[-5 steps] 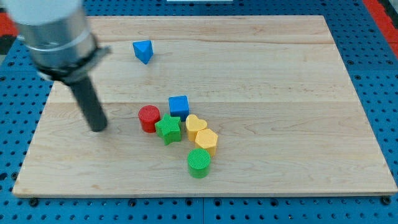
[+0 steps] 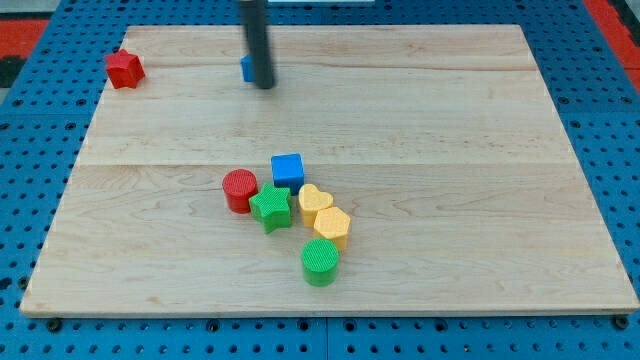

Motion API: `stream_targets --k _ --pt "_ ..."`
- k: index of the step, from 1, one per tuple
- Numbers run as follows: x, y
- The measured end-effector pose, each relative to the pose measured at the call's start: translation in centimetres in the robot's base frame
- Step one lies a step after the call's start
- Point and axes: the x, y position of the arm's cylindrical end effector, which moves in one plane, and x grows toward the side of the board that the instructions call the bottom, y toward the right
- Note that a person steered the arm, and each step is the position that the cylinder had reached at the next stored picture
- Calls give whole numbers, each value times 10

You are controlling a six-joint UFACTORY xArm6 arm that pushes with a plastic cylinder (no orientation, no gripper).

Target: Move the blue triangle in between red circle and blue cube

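The blue triangle [image 2: 245,68] is near the view's top, mostly hidden behind my rod; only a blue sliver shows at the rod's left side. My tip [image 2: 263,85] rests on the board right against it, at its right. The red circle [image 2: 239,189] and the blue cube [image 2: 288,169] sit near the board's middle, well below the tip, close together with a small gap between them.
A green star [image 2: 271,208], a yellow heart [image 2: 315,201], a yellow hexagon [image 2: 332,227] and a green circle [image 2: 320,261] cluster just below the red circle and blue cube. A red block [image 2: 125,68] lies at the wooden board's [image 2: 480,150] top left corner.
My rod moved from the board's left side up and right to the blue triangle, which shifted slightly up and right. The red block at the top left corner is now uncovered.
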Motion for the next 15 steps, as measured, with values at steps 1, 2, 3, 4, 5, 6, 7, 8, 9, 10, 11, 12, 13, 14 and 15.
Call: stream_targets --k 1,2,3,4,5,6,7,8,9,10,11,12,13,14,15 --pt "-20 20" --pt "-47 26" --pt "-63 18" --pt "-71 -21" --pt "-31 -83" --pt "30 -84" --pt "-13 -84" --pt "-61 -54" --pt "-39 -33" --pt "85 -35" --pt "117 -32" --pt "71 -31" --pt "72 -68" --pt "95 -84" --pt "126 -63"
